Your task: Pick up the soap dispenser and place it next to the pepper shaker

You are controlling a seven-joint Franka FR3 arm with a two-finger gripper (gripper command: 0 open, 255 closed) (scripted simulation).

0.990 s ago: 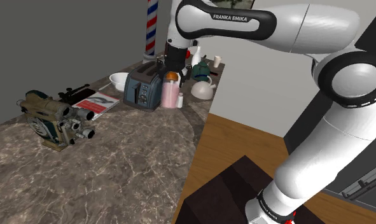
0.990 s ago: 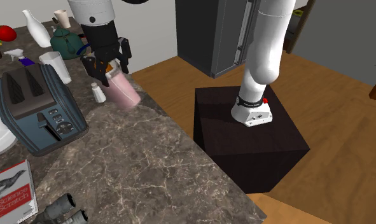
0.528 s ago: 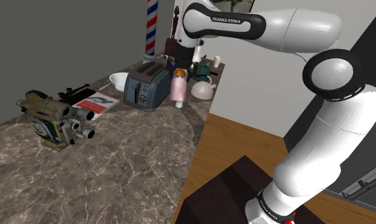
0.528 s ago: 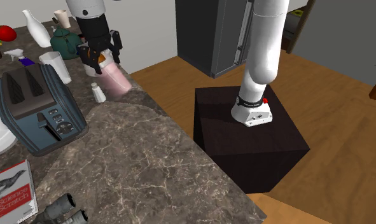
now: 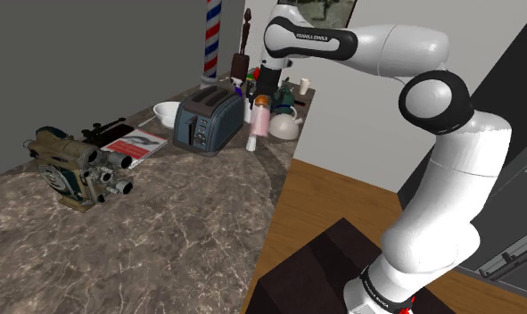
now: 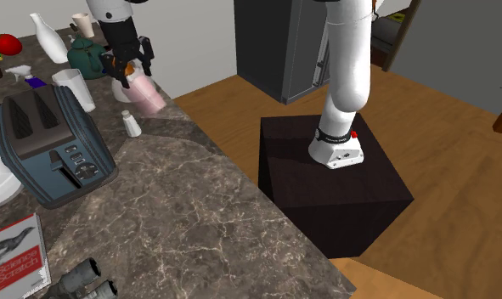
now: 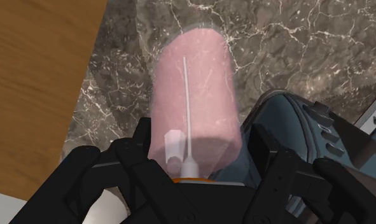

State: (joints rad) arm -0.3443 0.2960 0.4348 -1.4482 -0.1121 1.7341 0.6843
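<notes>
The soap dispenser (image 6: 147, 95) is a clear bottle of pink soap with an orange collar. It hangs tilted above the marble counter (image 6: 181, 229), with my black gripper (image 6: 126, 64) shut on its top. In the shoulder view the gripper (image 5: 263, 90) holds the dispenser (image 5: 261, 119) beyond the toaster's far corner. The small white pepper shaker (image 6: 132, 124) stands on the counter just below and nearer than the bottle, also visible as the shaker (image 5: 251, 143). In the wrist view the fingers (image 7: 140, 147) clasp the dispenser (image 7: 193, 95) at its neck.
A dark blue toaster (image 6: 53, 144) stands close beside the shaker. Behind the bottle are a white cup (image 6: 75, 87), a green teapot (image 6: 87, 56) and a white vase (image 6: 47, 36). The counter edge runs just past the shaker. An old film camera (image 5: 74, 166) and a book (image 5: 136, 143) lie nearer.
The gripper has carried the dispenser away from the toaster's side, farther along the counter toward the teapot and a little higher; the bottle now hangs past the pepper shaker.
</notes>
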